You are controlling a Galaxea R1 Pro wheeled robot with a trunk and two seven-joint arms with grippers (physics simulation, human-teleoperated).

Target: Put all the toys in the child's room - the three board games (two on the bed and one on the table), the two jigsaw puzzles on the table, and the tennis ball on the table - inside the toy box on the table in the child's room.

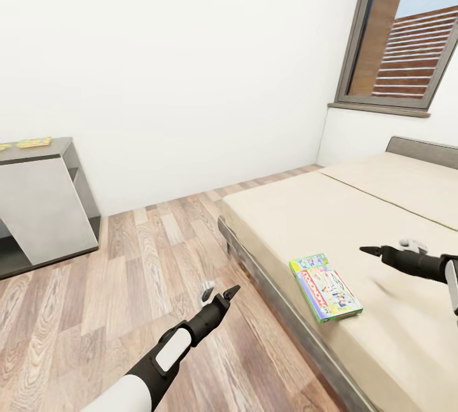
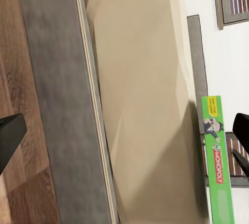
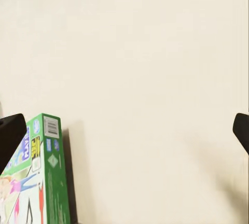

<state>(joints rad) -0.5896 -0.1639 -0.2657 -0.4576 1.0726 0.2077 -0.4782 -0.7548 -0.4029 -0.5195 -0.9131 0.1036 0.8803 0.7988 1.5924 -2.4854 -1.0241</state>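
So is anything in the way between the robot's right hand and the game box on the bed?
No, nothing visible. The right gripper hangs open above bare mattress, and the game box lies flat beside it near the bed's edge.

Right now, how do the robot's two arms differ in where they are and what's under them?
The left gripper hangs over the wood floor beside the bed; the right gripper hangs above the beige mattress. The left one points toward the bed frame, while the right one sits just past the green-edged board game, closer to it. Both are open, empty and touching nothing.
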